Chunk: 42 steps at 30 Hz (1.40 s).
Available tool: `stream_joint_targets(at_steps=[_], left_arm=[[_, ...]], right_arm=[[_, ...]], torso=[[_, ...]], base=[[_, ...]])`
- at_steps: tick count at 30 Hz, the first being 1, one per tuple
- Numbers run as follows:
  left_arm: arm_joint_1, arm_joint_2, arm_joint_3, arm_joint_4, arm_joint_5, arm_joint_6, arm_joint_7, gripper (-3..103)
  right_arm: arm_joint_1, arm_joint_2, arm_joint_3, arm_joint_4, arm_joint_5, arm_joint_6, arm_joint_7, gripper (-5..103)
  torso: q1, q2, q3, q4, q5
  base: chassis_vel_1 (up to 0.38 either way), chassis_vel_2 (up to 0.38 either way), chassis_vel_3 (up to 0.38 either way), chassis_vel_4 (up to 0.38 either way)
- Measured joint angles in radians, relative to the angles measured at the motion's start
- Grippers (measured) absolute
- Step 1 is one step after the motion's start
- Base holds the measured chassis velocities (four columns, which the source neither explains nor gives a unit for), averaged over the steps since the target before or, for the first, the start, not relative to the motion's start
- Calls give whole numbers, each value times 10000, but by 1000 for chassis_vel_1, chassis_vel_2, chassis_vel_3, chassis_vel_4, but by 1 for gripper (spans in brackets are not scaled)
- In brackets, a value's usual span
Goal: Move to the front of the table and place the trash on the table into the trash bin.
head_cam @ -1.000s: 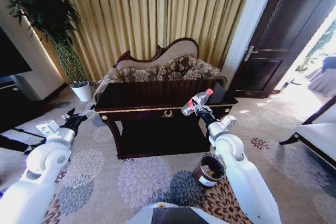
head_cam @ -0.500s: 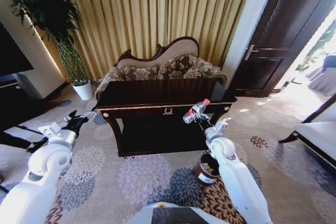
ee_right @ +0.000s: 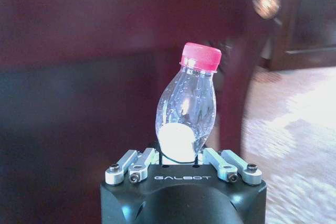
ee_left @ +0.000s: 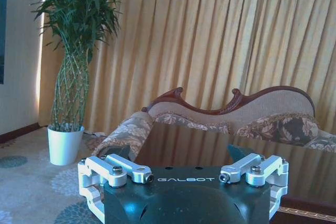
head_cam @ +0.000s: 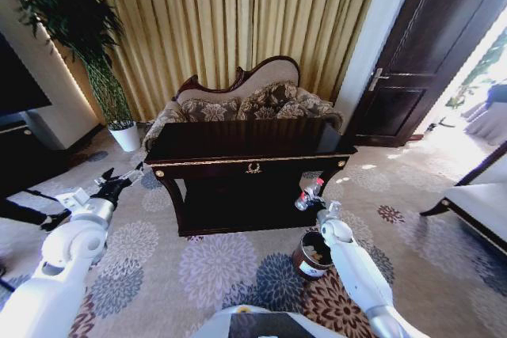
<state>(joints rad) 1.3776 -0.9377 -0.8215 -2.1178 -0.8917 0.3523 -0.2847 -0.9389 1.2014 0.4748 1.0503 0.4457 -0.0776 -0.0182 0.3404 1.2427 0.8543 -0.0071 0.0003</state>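
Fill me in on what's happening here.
The right pincer is shut on the clear bottle, red cap up, holding it off the front right corner of the dark table, above the brown trash bin on the carpet. The left pincer hangs open, off the table's left end.
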Motion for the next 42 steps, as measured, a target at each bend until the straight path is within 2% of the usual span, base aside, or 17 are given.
stream_joint_targets(at_steps=[8,11,16,18,24,25,27,28,30,33,34,37,39,40,42], left_arm=[[-136,-141,156,246,132,-93,186,100],[-121,-231,252,305,254,-185,240,100],[-96,-278,334,339,395,-256,253,100],[-107,-256,341,339,412,-269,253,100],[-120,-152,288,303,411,-273,245,100],[-95,-130,261,278,410,-273,244,100],[-82,-128,252,269,410,-273,240,100],[-64,-128,243,249,409,-273,240,100],[-53,-127,237,229,407,-273,239,100],[-60,-96,230,193,396,-273,239,100],[-60,-96,230,193,396,-273,239,100],[-104,-39,231,192,386,-273,241,100],[-108,-34,236,193,385,-273,242,100],[-119,-26,255,192,381,-273,244,100],[-122,-24,263,192,381,-273,245,100]], right_arm=[[270,-143,94,-1829,-884,712,321,27],[318,-143,95,-2533,-1598,1029,675,27],[140,-31,241,-2575,-2178,915,839,27],[-59,90,385,-2396,-2464,652,853,27],[-187,277,450,-2272,-2516,486,949,27],[-180,334,435,-2279,-2516,500,1029,31],[-174,362,427,-2283,-2514,507,1056,31],[-157,404,409,-2283,-2508,519,1112,41],[-138,431,404,-2283,-2503,533,1148,41],[-89,460,393,-2285,-2475,592,1236,58],[-89,460,393,-2285,-2475,592,1236,58],[-73,462,385,-2291,-2464,668,1282,74],[-73,462,384,-2292,-2462,679,1283,74],[-76,461,383,-2291,-2458,704,1286,85],[-81,461,383,-2291,-2455,721,1285,85]], torso=[[0,0,0,0,-1],[0,0,0,0,-1],[0,0,0,1,-1],[0,0,0,0,-2],[0,0,-1,1,-1],[0,1,-1,1,-2],[0,0,0,1,-2],[0,0,0,1,-2],[0,0,-1,2,-2],[0,1,-1,2,-2],[0,1,-1,2,-2],[0,1,0,1,-3],[0,1,0,1,-2],[0,1,0,1,-3],[0,0,0,1,-2]], base=[[0,0,0,0],[0,0,0,0],[0,0,0,0],[0,0,0,0],[0,0,0,0],[0,0,0,0],[0,0,0,0],[0,0,0,0],[0,0,0,0],[0,0,0,0],[0,0,0,0],[0,0,0,0],[0,0,0,0],[0,0,0,0],[0,0,0,0]])
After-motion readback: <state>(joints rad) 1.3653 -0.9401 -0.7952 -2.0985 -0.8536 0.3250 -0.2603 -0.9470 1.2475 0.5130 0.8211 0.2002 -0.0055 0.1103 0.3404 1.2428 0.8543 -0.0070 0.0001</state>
